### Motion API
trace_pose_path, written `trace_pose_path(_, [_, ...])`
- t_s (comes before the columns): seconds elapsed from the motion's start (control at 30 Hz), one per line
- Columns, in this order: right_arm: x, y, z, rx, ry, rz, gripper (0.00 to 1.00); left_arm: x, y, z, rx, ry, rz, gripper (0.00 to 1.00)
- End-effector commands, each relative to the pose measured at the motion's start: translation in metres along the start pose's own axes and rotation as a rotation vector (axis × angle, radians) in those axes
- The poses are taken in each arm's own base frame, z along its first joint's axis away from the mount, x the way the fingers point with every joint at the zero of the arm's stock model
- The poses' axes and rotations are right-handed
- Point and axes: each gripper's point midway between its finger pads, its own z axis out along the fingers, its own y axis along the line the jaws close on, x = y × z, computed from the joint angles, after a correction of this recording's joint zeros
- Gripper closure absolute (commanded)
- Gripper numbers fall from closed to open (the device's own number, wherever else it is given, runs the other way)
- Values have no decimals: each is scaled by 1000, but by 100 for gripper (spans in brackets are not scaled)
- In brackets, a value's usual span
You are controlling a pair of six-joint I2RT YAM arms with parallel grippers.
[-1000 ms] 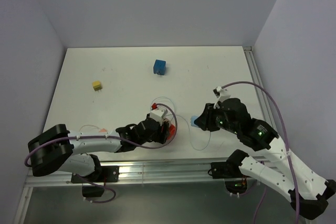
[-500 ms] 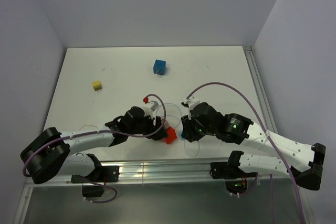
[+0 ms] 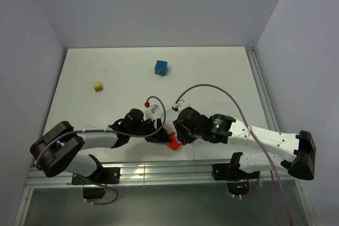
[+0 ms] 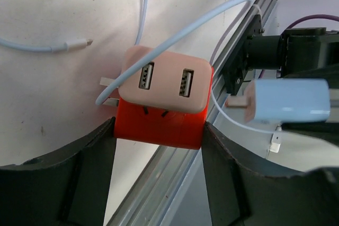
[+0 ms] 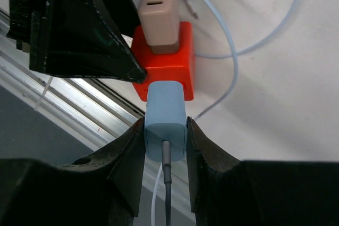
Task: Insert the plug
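Note:
A red socket cube [image 3: 172, 140] sits at the table's front edge with a beige two-port USB charger [image 4: 164, 83] plugged into its top. My left gripper [image 4: 159, 128] is shut on the red cube [image 4: 159, 123], one finger on each side. My right gripper [image 5: 166, 128] is shut on a light blue plug [image 5: 166, 115] with a dark cable at its back. The blue plug points at the red cube's [image 5: 164, 64] side face. In the left wrist view the blue plug [image 4: 288, 107] is a small gap away from the cube. In the top view my left gripper [image 3: 159, 133] and right gripper [image 3: 179, 133] meet at the cube.
A blue cube [image 3: 161, 68] and a small yellow plug [image 3: 98, 86] lie at the far side of the table. A thin white cable [image 4: 42, 43] loops around the red cube. An aluminium rail [image 3: 159, 170] runs along the front edge.
My right gripper has carried the blue plug left to the red cube. My left gripper has shifted the red cube a little toward the front edge.

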Motion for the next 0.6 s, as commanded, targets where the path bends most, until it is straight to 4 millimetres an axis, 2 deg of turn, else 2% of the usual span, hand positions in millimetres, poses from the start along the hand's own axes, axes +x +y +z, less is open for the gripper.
trace_pose_path(0.0, [-17,14,2,-24,-67,13,100,-9,-16,2,82,-25,16,100])
trace_pose_path(0.3, [-3,17,8,7,-27,-3,100,-10,-5,0,68,-31,-9,100])
trace_pose_path(0.57, [6,15,19,33,-12,-18,100,-11,-6,-2,65,-34,-8,100])
